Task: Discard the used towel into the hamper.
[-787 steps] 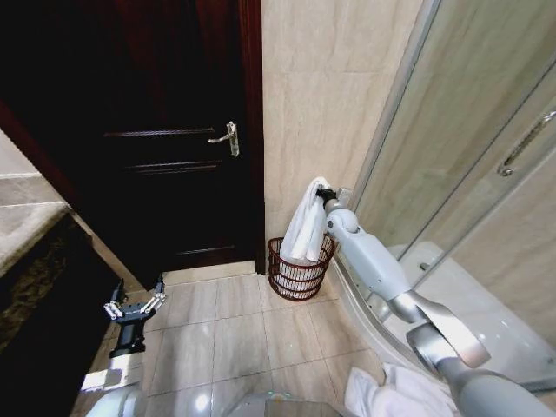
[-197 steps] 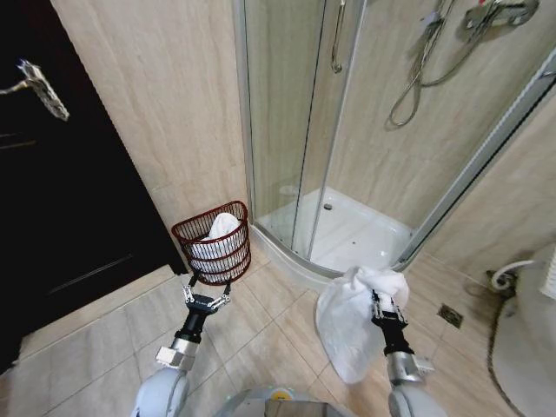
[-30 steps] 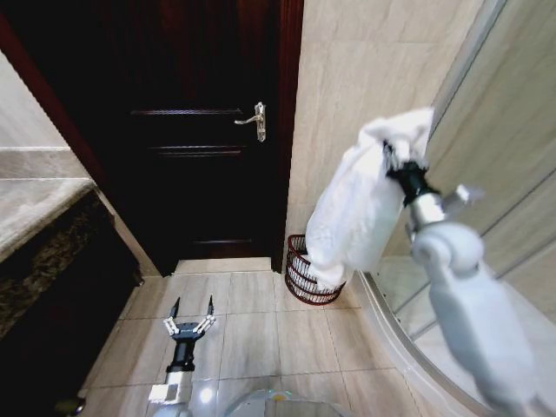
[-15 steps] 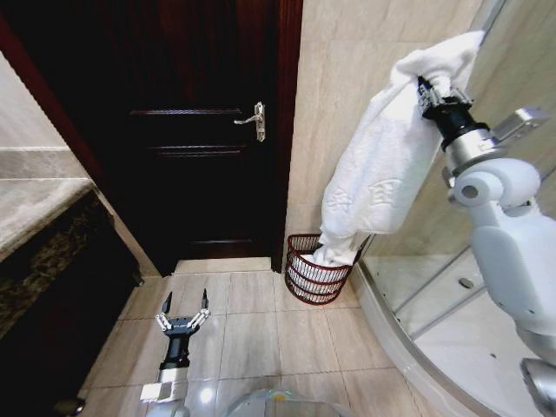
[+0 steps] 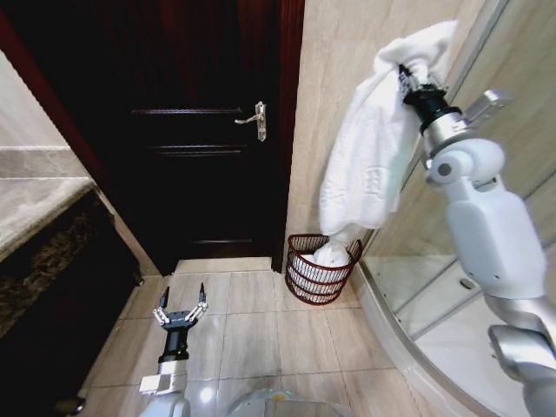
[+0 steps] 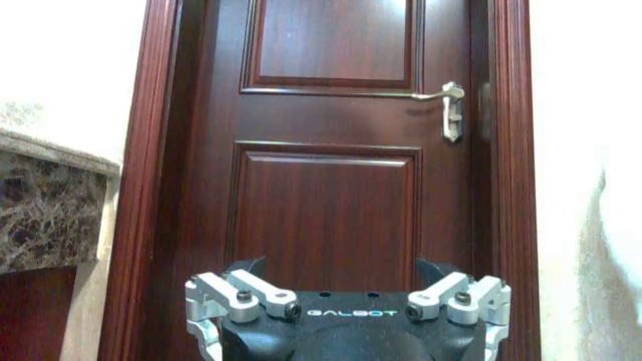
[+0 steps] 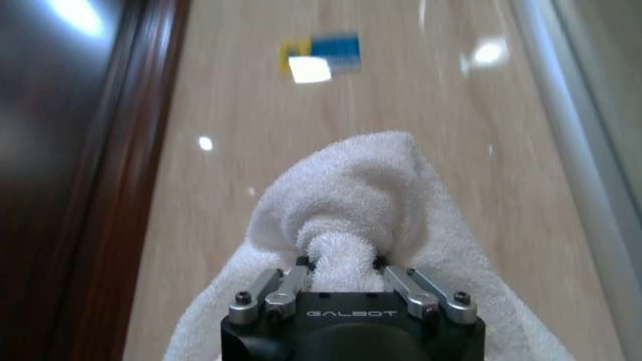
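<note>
Dark wood door (image 5: 182,130) on our left, beige tiled wall (image 5: 326,104) beside it; white towel (image 5: 369,156) hangs long from our raised right claw (image 5: 405,76), clamped on a bunched fold, its lower end dipping into the hamper (image 5: 318,271); reddish-brown wire hamper on the floor at the wall's foot, just beside the door frame; left claw (image 5: 180,306) low over the floor tiles, fingers spread apart

right gripper (image 5: 407,76) raised, clamped; left gripper (image 5: 180,309) low, spread
</note>
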You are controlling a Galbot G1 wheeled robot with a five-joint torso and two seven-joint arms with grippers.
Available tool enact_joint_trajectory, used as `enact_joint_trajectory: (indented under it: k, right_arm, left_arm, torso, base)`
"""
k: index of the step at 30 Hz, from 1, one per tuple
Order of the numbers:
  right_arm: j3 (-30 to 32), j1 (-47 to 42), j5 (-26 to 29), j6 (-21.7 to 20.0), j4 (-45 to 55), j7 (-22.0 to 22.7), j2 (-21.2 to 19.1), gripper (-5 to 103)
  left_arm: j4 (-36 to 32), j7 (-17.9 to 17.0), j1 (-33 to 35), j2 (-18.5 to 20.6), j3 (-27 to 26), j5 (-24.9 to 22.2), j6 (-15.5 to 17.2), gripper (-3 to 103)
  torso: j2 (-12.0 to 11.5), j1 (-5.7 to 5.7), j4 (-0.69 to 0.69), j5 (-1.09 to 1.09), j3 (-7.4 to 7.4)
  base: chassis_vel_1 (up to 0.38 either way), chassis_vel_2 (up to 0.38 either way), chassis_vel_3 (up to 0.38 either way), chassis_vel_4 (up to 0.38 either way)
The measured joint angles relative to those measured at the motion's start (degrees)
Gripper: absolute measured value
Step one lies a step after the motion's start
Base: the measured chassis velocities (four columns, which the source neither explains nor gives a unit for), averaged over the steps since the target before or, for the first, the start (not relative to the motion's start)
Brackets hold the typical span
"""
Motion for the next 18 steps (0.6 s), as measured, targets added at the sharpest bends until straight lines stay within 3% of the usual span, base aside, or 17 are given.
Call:
enact_joint_trajectory:
  k: [3,12,18]
  right_arm:
    - [-0.7,-2.9,-0.7,0.5,-2.2,-0.2,1.7,27]
    - [-4.2,-7.0,-5.9,8.5,-14.2,-1.7,9.7,27]
    - [-3.6,-13.9,-6.5,6.1,-14.3,-1.6,10.9,27]
  left_arm:
    - [-0.1,-0.1,0.2,0.0,-0.1,0.0,0.0,100]
    - [-0.4,-0.2,0.9,0.0,0.1,0.0,-0.4,100]
    - [-1.4,-0.3,1.4,0.0,-0.1,0.0,-0.5,100]
  torso:
    - [0.0,0.0,-0.02,0.04,0.0]
    - [0.0,0.0,0.01,-0.02,-0.01]
    - [0.0,0.0,0.0,0.01,-0.01]
  base:
    - [0.0,0.0,0.0,0.0]
    - [0.0,0.0,0.0,0.0]
    - [0.0,0.0,0.0,0.0]
